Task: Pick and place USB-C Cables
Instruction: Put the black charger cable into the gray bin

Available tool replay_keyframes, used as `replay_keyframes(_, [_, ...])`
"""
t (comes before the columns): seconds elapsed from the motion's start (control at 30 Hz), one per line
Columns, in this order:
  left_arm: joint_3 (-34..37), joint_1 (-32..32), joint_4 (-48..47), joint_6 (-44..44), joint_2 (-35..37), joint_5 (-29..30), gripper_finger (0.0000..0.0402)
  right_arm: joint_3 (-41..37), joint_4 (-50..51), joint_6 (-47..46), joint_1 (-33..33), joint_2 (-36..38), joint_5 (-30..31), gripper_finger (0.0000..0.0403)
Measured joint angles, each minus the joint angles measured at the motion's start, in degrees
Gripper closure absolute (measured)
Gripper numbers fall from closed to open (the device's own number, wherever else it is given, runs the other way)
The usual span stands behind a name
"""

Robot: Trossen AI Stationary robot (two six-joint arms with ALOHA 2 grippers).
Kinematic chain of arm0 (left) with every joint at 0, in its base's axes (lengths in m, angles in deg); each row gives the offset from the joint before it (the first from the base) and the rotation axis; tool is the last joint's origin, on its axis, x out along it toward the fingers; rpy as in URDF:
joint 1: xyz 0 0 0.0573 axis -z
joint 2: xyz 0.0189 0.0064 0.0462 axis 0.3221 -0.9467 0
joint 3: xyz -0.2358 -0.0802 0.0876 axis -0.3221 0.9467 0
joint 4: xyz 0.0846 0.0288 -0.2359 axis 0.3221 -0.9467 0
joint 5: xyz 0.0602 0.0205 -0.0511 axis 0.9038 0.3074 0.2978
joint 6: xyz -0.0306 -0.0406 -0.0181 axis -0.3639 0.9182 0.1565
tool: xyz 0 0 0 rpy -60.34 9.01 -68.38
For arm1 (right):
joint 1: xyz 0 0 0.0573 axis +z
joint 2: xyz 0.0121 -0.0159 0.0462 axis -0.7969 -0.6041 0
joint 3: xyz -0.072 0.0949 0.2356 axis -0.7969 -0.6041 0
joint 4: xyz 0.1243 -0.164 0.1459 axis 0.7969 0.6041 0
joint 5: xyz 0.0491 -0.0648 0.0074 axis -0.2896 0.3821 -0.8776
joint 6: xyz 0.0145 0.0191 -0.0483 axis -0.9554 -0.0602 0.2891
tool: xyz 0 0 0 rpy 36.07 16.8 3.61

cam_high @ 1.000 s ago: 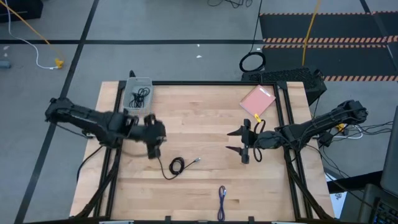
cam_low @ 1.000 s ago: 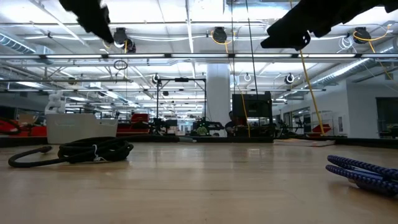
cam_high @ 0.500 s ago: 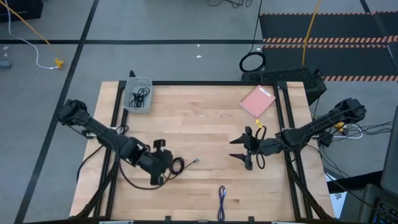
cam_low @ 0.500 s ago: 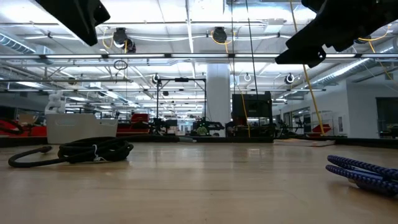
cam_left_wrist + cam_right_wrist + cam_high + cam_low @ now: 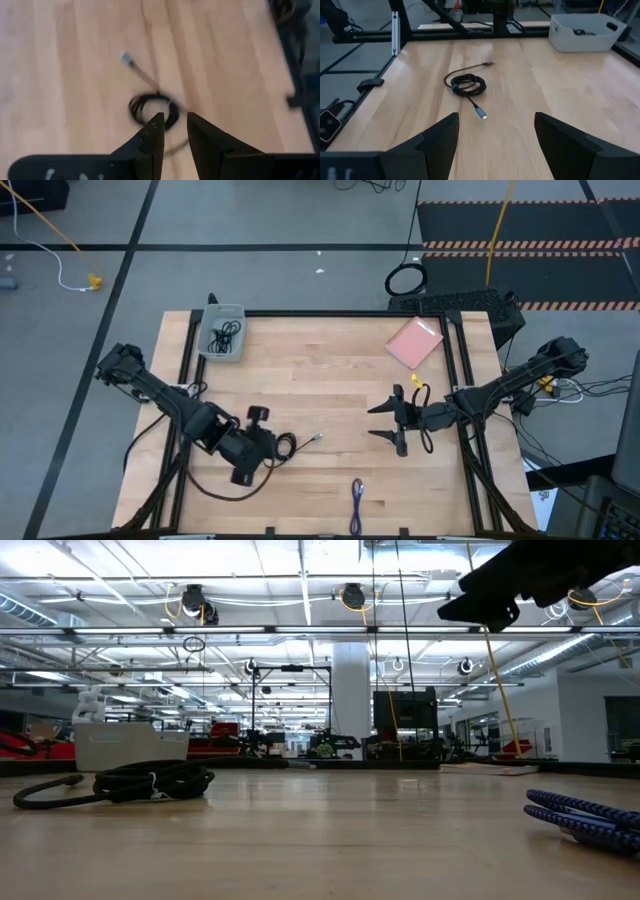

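A black USB-C cable lies in a loose coil flat on the wooden table, one connector end trailing out. My left gripper slants down just short of this coil, its fingers a narrow gap apart with nothing between them. A blue-purple cable lies near the table's near edge. Another black cable sits inside the grey bin at the far left. My right gripper hovers wide open right of centre and holds nothing.
A pink flat square lies at the far right of the table. Black frame rails run along the left and right sides. In the low view the black coil and the blue-purple cable lie well apart, with bare wood between them.
My left gripper has swung from near the grey bin toward the table's near edge and has rolled on the way. It now slants down beside the black coil. Its finger gap looks unchanged. My right gripper has drifted slightly toward the near edge. No cable has moved.
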Motion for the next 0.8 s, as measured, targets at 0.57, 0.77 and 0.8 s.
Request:
replay_keyframes(0.57, [-13.9, -1.7, -18.1, -7.4, -7.4, -6.8, 0.0314, 0.0, -0.8, 2.8, 0.0, 0.0, 0.1, 0.0149])
replay_keyframes(0.77, [-17.2, -2.0, -18.6, -13.8, -14.0, -7.3, 0.0314, 0.0, -0.8, 2.8, 0.0, 0.0, 0.1, 0.0149])
replay_keyframes(0.8, [-17.8, -2.1, -18.6, -14.9, -14.9, -7.3, 0.0314, 0.0, -0.8, 2.8, 0.0, 0.0, 0.1, 0.0149])
